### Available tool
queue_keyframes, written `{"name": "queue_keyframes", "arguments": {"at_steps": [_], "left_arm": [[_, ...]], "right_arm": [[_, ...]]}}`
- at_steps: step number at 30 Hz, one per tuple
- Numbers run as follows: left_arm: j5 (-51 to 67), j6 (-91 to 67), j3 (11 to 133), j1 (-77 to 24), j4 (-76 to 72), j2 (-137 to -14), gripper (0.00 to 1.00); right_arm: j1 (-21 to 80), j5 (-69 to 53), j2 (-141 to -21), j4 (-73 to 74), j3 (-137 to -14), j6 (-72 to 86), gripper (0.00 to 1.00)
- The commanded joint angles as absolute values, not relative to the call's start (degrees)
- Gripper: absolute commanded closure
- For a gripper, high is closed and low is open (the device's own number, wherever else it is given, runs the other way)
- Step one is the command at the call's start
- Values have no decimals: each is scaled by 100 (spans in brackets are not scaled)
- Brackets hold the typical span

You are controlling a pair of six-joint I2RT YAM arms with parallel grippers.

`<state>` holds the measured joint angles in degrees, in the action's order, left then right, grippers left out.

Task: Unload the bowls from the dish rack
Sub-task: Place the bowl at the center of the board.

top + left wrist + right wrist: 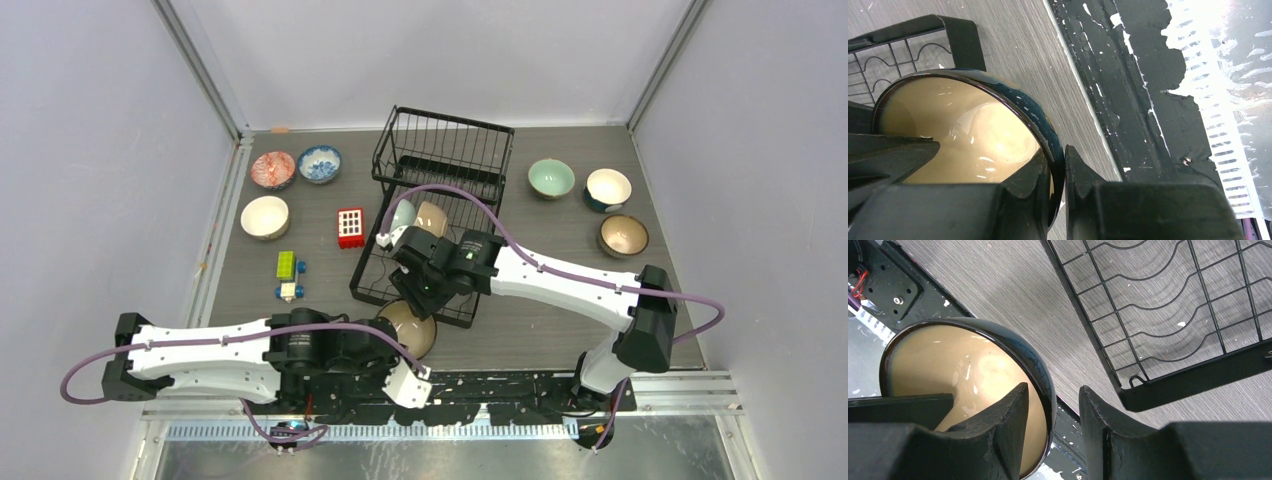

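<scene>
A dark-glazed bowl with a tan inside [408, 328] is held just off the near edge of the black wire dish rack [445, 150]. My left gripper [398, 348] is shut on its rim; in the left wrist view the bowl [963, 130] has its rim pinched in the gripper [1058, 154]. My right gripper [421, 297] is open and straddles the same bowl [948, 365]. In the right wrist view the gripper [1053, 388] has one finger inside the rim and the other apart from it. A pale green bowl [403, 213] and a tan bowl [432, 217] stand in the rack.
Red patterned [272, 169], blue-and-white [320, 163] and cream [265, 216] bowls sit at the left. Pale green [551, 178], white-inside [608, 188] and brown [623, 236] bowls sit at the right. A red block [350, 227] and small toy blocks [288, 276] lie left of the rack.
</scene>
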<state>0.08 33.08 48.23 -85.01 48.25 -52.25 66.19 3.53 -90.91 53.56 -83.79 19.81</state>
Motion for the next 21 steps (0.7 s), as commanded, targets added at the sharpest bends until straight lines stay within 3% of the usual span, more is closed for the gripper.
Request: {"name": "queue_keyframes", "arguments": {"at_steps": [1,13,21], "left_arm": [[-127,3284,5158,-8517,4299,-4998,100],[-215,3240,5082,-8522,4181,-4931,100],[-246,3202,5046,-8517,4167,-4916,100]], "right_arm": [[6703,330,-9154,5110,-8424,2071,54],[6762,204,-9210,5022,-8281,2187,54],[6770,156,-9206,5003,-8258,2202,61]]}}
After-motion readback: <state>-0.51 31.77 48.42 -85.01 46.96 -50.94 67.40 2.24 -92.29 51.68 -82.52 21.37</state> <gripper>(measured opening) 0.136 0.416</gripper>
